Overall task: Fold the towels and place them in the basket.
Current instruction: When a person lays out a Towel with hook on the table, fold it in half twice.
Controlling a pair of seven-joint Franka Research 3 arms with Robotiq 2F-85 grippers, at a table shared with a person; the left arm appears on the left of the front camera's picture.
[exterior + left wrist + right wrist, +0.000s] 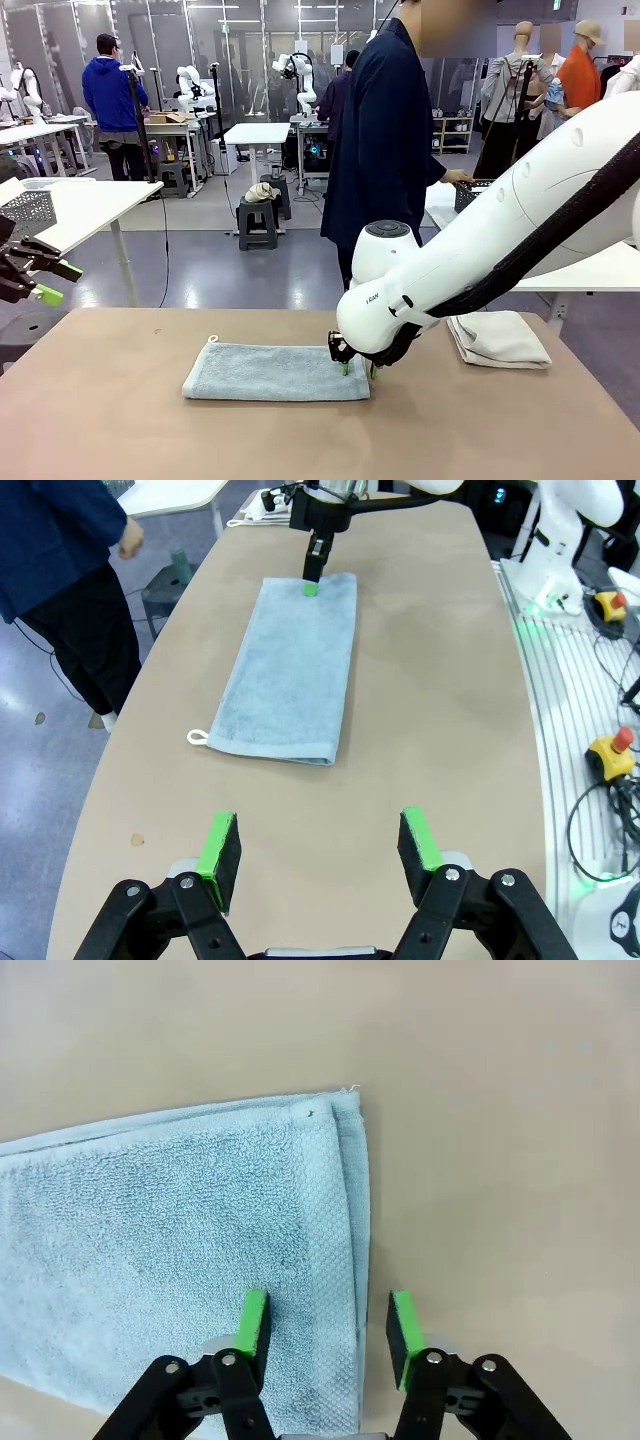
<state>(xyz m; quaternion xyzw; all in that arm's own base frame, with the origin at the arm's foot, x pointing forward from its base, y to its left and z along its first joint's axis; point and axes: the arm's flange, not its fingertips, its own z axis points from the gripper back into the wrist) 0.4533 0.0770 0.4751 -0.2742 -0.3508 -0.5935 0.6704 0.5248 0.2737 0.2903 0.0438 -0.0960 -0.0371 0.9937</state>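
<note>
Grey-blue towel (277,372) lay folded mid-table (120,420), right gripper (325,1328) straddled its short hemmed edge, jaws part-closed around it, left gripper (320,848) wide apart, bare tabletop around, cream towel (497,338) folded near far right edge.

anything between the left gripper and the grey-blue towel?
No. In the left wrist view, bare brown table separates the left gripper from the grey-blue towel.
</note>
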